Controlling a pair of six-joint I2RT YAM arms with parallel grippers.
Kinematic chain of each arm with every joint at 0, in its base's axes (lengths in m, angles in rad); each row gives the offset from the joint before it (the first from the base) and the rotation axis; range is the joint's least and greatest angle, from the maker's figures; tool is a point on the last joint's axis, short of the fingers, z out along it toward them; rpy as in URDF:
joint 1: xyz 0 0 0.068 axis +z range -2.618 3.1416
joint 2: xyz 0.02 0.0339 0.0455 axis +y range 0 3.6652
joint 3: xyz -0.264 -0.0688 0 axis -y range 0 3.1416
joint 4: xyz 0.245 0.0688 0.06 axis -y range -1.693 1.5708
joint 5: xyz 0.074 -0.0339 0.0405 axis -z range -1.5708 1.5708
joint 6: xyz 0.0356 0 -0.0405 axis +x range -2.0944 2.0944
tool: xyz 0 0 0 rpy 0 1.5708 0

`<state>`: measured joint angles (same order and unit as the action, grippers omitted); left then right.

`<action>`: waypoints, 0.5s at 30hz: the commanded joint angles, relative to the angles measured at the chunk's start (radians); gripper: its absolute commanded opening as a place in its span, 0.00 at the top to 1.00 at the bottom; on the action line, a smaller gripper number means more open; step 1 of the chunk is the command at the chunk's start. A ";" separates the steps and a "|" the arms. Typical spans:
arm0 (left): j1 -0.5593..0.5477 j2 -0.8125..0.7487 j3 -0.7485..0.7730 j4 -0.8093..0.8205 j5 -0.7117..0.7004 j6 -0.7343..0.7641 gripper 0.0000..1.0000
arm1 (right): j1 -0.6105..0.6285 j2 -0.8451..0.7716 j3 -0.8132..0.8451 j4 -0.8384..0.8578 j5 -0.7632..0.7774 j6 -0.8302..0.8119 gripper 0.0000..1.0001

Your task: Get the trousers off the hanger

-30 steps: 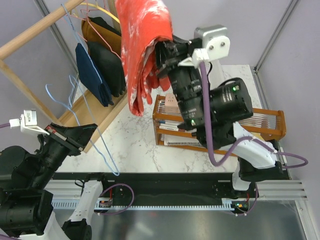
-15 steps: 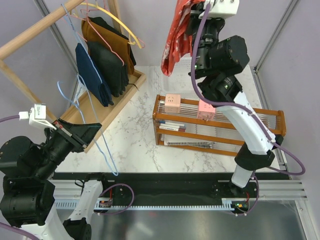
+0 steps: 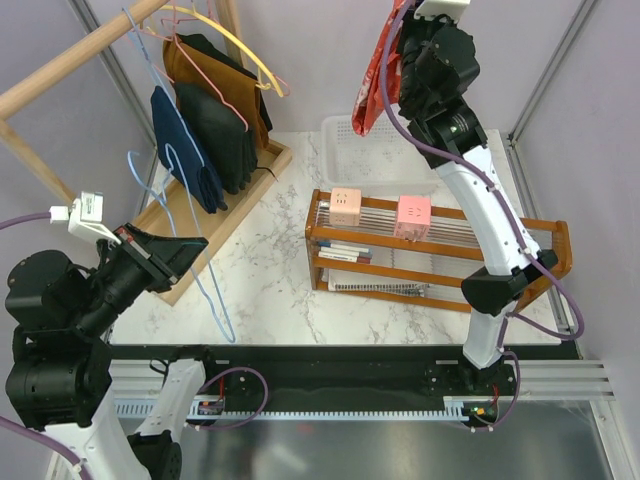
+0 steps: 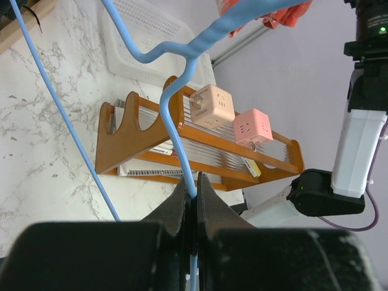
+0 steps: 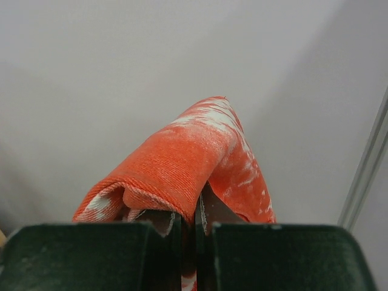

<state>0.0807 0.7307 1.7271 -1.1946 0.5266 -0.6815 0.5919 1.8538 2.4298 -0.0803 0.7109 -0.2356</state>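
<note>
Left tool (image 4: 193,182): clamped on hanger (image 4: 195,45).
Right tool (image 5: 195,218): clamped on trousers (image 5: 182,157). The top and left wrist views show the basket (image 3: 340,150) beneath.

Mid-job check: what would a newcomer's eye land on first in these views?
First, the bright red speckled trousers, pinched in the shut right gripper and hoisted high near the white basket at the far side of the table. Next, the light-blue wire hanger, with no garment on it, clamped in the shut left gripper at the near left.
</note>
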 commanded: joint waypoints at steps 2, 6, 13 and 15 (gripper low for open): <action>-0.001 0.024 -0.004 0.055 0.026 0.062 0.98 | -0.069 0.011 0.040 0.054 -0.094 0.104 1.00; -0.002 0.029 -0.012 0.061 0.023 0.068 0.98 | -0.101 0.045 0.046 0.021 -0.120 0.119 1.00; -0.001 0.038 -0.029 0.073 0.021 0.076 0.98 | -0.152 0.119 0.052 -0.053 -0.154 0.143 1.00; -0.001 0.045 -0.027 0.075 0.023 0.079 0.98 | -0.175 0.131 0.049 -0.079 -0.163 0.165 1.00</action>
<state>0.0807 0.7559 1.7004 -1.1755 0.5270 -0.6540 0.4465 1.9961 2.4306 -0.2436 0.6025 -0.1192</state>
